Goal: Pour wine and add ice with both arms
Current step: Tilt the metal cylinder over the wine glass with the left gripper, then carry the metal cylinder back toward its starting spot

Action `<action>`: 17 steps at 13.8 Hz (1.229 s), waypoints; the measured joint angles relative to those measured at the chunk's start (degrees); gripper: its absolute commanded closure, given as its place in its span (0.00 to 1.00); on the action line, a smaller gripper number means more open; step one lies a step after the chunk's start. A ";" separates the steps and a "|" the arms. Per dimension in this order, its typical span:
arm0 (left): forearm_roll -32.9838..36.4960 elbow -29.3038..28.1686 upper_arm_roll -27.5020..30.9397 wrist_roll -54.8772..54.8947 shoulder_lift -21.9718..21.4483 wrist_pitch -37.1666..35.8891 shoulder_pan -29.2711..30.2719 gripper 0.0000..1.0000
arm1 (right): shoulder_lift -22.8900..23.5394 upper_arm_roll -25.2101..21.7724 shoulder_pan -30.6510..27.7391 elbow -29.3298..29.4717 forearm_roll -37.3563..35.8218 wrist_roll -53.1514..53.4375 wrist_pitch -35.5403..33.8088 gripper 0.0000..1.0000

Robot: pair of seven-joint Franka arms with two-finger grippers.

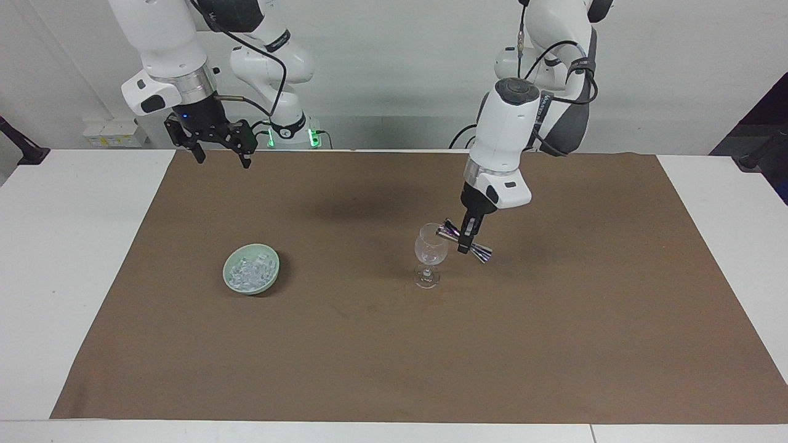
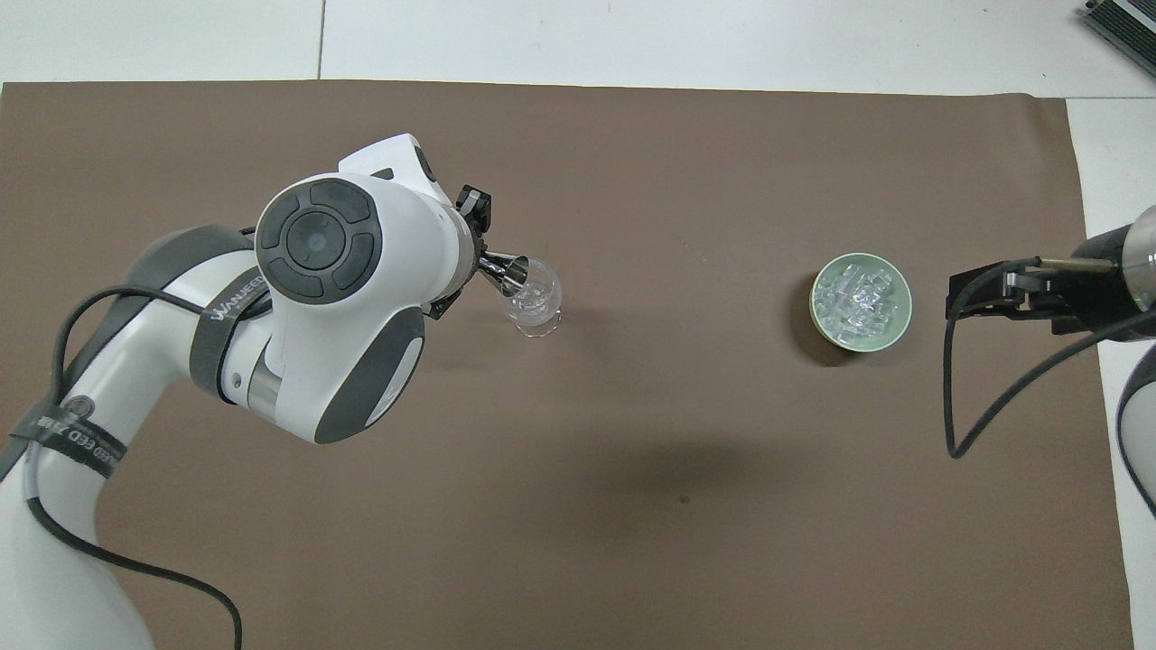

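- One clear stemmed wine glass (image 1: 430, 253) stands upright on the brown paper mat (image 1: 394, 344); every place below is given from this glass.
- One shiny metal double-ended jigger (image 1: 465, 242) is tilted beside the glass, one mouth right at the glass rim and its other cup sloping away toward the left arm's end of the table. In the overhead view the open mouth of the jigger (image 2: 512, 274) overlaps the rim of the glass (image 2: 536, 302).
- One left gripper (image 1: 467, 240), black and two-fingered, hangs just beside the glass bowl; its fingers are clamped tight on the waist of the jigger.
- One pale green round bowl (image 1: 229, 271) sits on the mat well apart from the glass, toward the right arm's end of the table and about as far from the robots as the glass.
- One heap of small clear ice cubes (image 1: 249, 272) lies inside that bowl; the single cubes are too many and too small to count. From above the ice (image 2: 858, 301) fills most of the bowl (image 2: 897, 324).
- One right gripper (image 1: 221, 155), black, waits raised near the mat's edge at the right arm's end, well apart from the glass. Its two fingers are spread wide with nothing between them.
- Two white jointed arms in all; one glass, one jigger, one bowl.
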 measured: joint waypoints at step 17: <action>7.10 0.14 -0.09 -2.01 -0.31 -0.23 -1.93 1.00 | 0.00 0.00 0.00 0.00 0.00 0.00 0.00 0.00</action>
